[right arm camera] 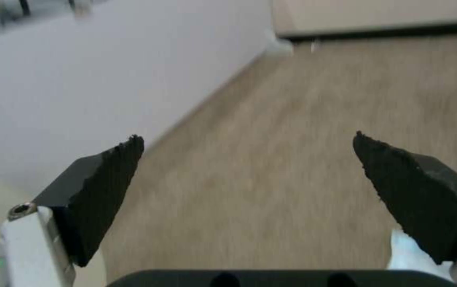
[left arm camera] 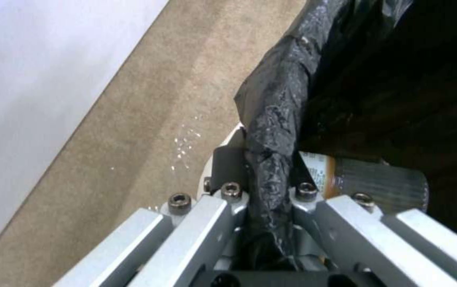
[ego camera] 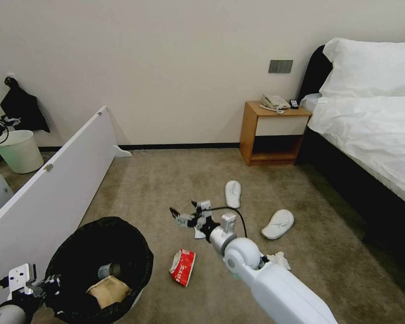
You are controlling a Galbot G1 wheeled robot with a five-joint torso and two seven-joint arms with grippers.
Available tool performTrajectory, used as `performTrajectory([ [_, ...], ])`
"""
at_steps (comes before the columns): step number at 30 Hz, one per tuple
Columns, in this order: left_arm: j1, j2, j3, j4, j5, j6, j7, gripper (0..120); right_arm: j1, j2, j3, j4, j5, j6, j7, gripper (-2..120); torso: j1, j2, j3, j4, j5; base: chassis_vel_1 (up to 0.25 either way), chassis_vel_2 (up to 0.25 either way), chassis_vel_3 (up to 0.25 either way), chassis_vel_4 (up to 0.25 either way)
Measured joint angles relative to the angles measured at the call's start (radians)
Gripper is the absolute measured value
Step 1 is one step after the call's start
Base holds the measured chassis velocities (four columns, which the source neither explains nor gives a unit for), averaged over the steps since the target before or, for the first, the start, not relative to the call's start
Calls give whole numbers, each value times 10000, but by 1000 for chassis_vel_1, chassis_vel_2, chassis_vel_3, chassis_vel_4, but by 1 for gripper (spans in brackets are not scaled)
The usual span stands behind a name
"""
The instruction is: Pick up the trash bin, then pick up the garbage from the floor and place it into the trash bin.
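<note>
The round white plastic trash bin lined with a crinkly black bag (ego camera: 99,265) is sitting at the near left of the beige carpet (ego camera: 166,180), its wide mouth showing a brown cardboard scrap (ego camera: 108,291) and a small bottle (ego camera: 107,271) lying inside. The left gripper (left arm camera: 268,175) is pinching the bag-covered rim tight between its fingers. The right gripper (right arm camera: 247,159) is hovering over bare carpet with its dark pads (right arm camera: 101,187) spread wide, holding nothing. A red-and-white wrapper (ego camera: 183,267) is lying just beside the bin, crumpled white tissue (ego camera: 279,259) is peeking out by the right arm, and two white slippers (ego camera: 256,209) are resting farther out, well apart from the bin. A long white panel (ego camera: 54,189) is hemming in the left side, a bed (ego camera: 369,126) the right, leaving open floor between; a wooden nightstand (ego camera: 272,132) is standing against the far wall.
</note>
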Motion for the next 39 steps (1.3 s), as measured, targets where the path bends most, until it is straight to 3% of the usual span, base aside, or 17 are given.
performTrajectory([
  [11, -21, -24, 63, -67, 17, 0, -21, 2, -402, 328, -674, -621, -573, -478, 735, 100, 0, 0, 0, 1, -1, 0, 0, 0, 0],
  [21, -3, -43, 80, -139, 17, -1, -23, 2, -824, 782, -326, -1372, -1252, -897, 1337, 100, 0, 0, 0, 0, -1, 0, 0, 0, 0],
  [39, -34, -28, 122, -151, 17, 0, -32, 2, -720, 1825, 296, -3360, -604, -1548, 1791, 100, 0, 0, 0, 0, -1, 0, 0, 0, 0],
])
